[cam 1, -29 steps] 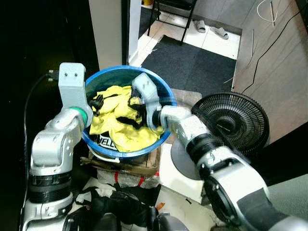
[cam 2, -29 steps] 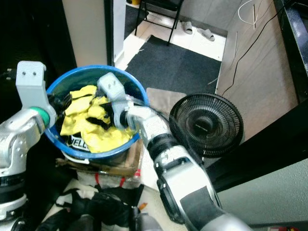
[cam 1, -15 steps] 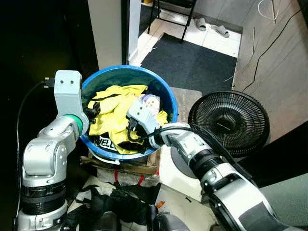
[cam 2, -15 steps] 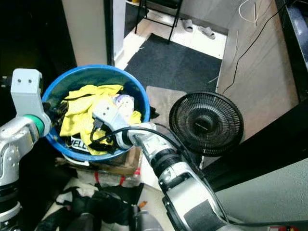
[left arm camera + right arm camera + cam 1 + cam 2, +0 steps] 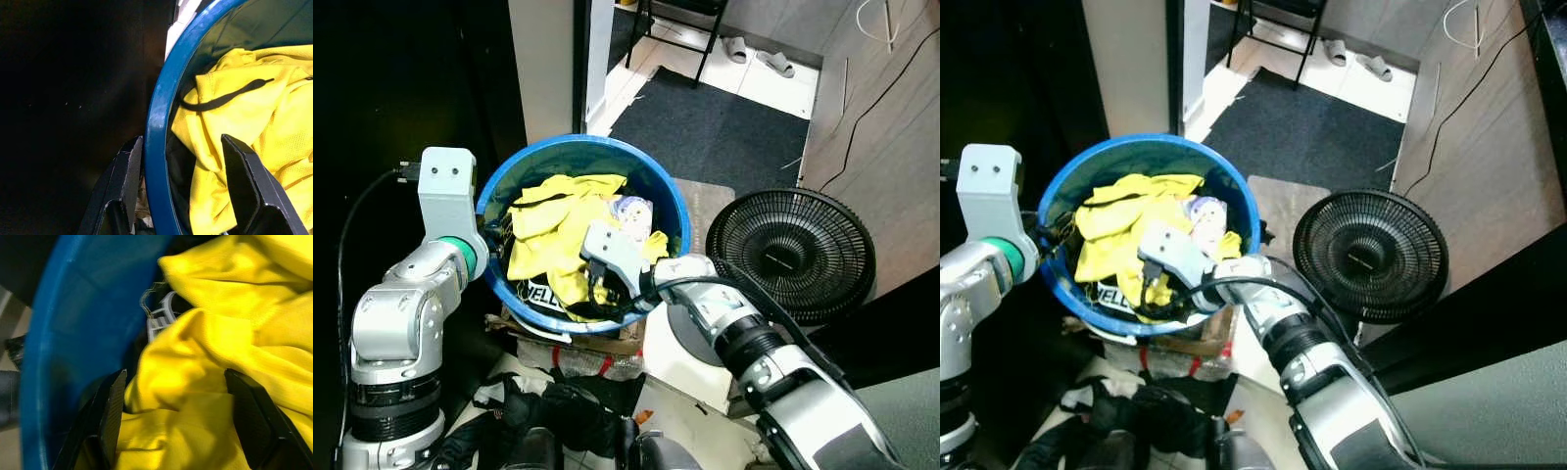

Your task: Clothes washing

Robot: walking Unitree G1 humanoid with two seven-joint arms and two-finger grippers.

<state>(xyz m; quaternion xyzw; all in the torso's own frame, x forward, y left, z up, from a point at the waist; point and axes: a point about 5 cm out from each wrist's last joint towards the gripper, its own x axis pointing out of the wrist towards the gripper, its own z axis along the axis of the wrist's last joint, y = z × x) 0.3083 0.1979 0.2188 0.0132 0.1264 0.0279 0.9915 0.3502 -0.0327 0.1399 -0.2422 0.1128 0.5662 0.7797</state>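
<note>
Two wide claws: left claw (image 5: 178,193) straddles basin (image 5: 658,192) rim; right claw (image 5: 176,423) over yellow garment (image 5: 553,220).

I can read only part of one print: black letters "ELL" on a white patch of the yellow garment (image 5: 553,235), at the near side of the blue tub (image 5: 671,201). The rest is folded under.

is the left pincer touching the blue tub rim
Cannot tell. In the left wrist view the left pincer straddles the blue tub rim, one finger either side, but contact isn't plain.
</note>
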